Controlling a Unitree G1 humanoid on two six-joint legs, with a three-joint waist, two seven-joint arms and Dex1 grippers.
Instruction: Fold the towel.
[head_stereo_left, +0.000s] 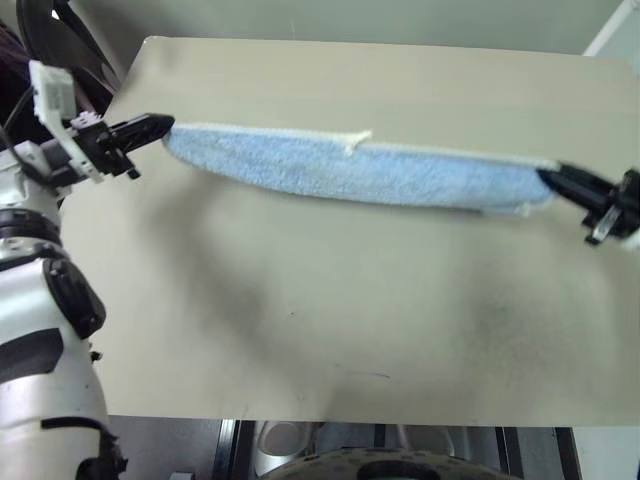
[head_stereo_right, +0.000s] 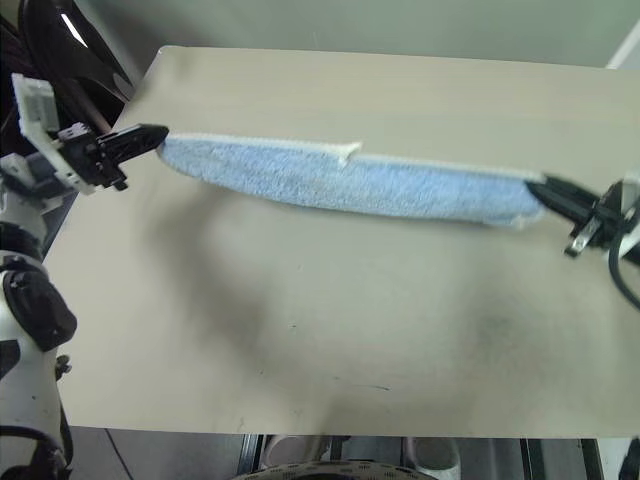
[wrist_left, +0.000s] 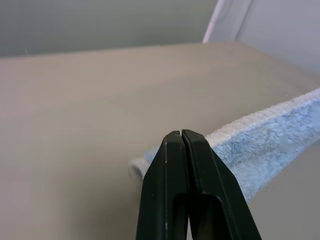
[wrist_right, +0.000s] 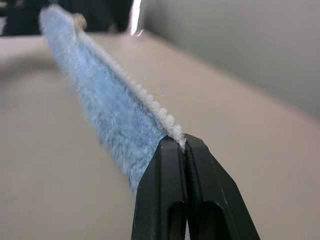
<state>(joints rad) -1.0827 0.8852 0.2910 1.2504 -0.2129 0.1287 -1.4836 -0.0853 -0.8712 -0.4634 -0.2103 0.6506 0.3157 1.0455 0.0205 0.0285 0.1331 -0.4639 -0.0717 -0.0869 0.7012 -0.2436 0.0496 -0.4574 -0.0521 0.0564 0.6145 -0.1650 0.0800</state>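
You have the light blue fluffy terry towel (head_stereo_left: 360, 170) stretched between the left gripper (head_stereo_left: 160, 127) and right gripper (head_stereo_right: 538, 186), each clamped on an end; laying and folding remain.

Plain beige table (head_stereo_left: 330, 320), pale wall (wrist_left: 100, 25) behind it, white upright strip (wrist_left: 215, 20) at corner

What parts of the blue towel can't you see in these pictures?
- Towel corners: pinched inside the shut left hand and right hand.
- Its lower edge: in the left wrist view, partly hidden behind the fingers.
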